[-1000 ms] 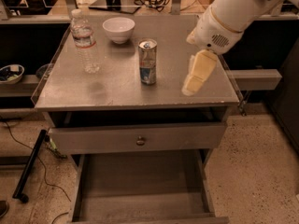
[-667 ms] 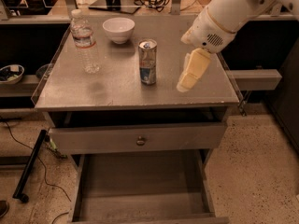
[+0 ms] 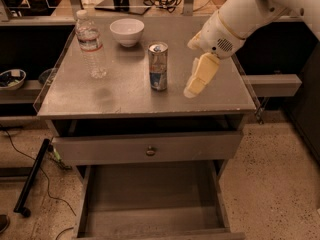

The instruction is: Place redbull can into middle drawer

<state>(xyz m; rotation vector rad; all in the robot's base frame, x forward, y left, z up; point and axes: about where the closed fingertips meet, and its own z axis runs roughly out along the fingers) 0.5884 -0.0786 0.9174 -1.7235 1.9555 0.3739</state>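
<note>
Silver-and-blue, the redbull can (image 3: 158,67) stands upright near the middle of the grey tabletop (image 3: 125,94), right of the water bottle (image 3: 90,45) and nearer than the white bowl (image 3: 127,31). My gripper (image 3: 192,89) hangs just right of the can, apart from it, pointing down; it is spread wide open. Below, the middle drawer (image 3: 150,196) stands pulled out, under the knobbed drawer front (image 3: 150,148).

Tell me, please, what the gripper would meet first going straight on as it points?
Probably the grey tabletop just right of the slim silver-and-blue can; the cream gripper points down there, depth unclear.
</note>
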